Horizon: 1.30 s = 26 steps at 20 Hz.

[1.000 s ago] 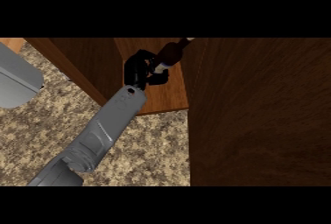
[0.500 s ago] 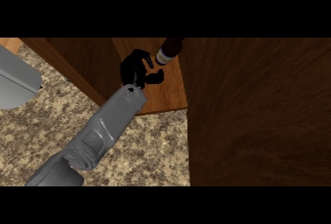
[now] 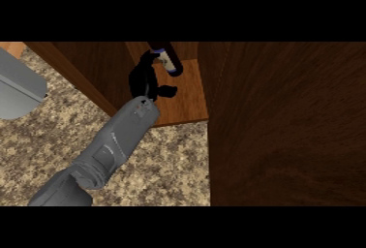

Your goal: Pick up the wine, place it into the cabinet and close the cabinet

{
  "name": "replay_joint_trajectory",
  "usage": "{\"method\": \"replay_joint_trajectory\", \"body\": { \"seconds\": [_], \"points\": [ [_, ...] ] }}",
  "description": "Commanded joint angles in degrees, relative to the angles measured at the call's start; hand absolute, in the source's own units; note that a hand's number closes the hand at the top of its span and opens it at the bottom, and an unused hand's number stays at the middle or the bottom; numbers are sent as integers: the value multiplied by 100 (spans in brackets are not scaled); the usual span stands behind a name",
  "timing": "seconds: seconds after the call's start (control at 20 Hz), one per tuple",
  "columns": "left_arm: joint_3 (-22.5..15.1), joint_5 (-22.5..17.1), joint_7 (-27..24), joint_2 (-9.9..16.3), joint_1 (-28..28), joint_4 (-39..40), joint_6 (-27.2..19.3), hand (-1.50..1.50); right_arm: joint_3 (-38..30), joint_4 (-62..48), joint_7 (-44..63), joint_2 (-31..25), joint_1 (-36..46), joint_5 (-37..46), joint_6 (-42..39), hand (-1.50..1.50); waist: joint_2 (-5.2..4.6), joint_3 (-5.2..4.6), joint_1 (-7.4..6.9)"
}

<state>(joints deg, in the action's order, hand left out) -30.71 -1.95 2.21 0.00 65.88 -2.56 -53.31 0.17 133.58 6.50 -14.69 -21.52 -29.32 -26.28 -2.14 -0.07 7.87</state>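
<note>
Fingers of my left hand (image 3: 146, 80): open, no longer holding the wine bottle (image 3: 164, 59), now deeper on the cabinet (image 3: 187, 99) shelf than a second ago; hand withdrawal and door-closing outstanding

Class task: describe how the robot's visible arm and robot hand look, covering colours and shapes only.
One forearm shows: a smooth grey casing, rounded and tapering toward the wrist, with a few faint pale marks. At its end is a black robot hand with slim fingers and a thumb. No cables are visible.

Wine bottle (image 3: 166, 59) stands inside the open wooden cabinet (image 3: 187, 97).
</note>
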Motion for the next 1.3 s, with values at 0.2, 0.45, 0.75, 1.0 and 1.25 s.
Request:
{"method": "replay_joint_trajectory", "body": {
  "seconds": [0.2,0.45,0.75,1.0,1.25],
  "points": [
    [43,-13,110,0,-141,-311,104,-150,-28,407,254,-38,-156,-348,158,-150,52,-5,-149],
    [371,-342,-461,0,-287,-962,-91,-150,155,397,234,6,-146,-314,146,-150,17,-17,-79],
    [731,-636,-1263,0,-539,-1272,-265,-150,191,769,271,-61,-490,-336,107,-150,70,-15,-162],
    [1091,-989,-1876,0,-686,-1739,-113,-150,244,855,291,11,-539,-209,253,-150,132,-9,-385],
    [1300,-1483,-2350,0,-997,-2208,-287,-150,370,917,316,69,-486,-32,447,-150,143,-8,-386]
  ]
}}
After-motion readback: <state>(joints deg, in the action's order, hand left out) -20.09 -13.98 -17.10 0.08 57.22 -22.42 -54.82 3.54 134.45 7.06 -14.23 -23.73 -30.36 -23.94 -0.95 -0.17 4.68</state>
